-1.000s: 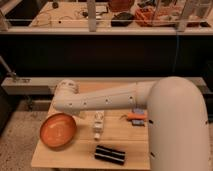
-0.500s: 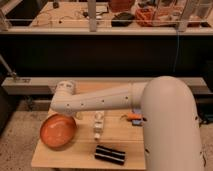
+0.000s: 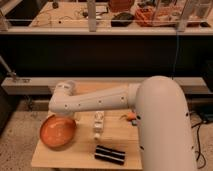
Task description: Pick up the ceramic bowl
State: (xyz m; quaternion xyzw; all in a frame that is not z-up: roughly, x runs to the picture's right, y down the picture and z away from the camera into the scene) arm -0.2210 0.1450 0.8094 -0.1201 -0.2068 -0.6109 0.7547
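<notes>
A: Camera view, entry one?
B: Ceramic bowl (image 3: 58, 132), orange-red, on tabletop (image 3: 80, 150).
A: Hand?
B: Hand (image 3: 67, 118) at the bowl's far rim; grip state cannot be told. White bottle (image 3: 98, 123) just right of bowl.

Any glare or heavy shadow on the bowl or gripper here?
Camera view: dim warm light, no harsh glare on the ceramic bowl; the gripper, at the bowl's far rim beneath the white arm, sits in shadow.
</notes>
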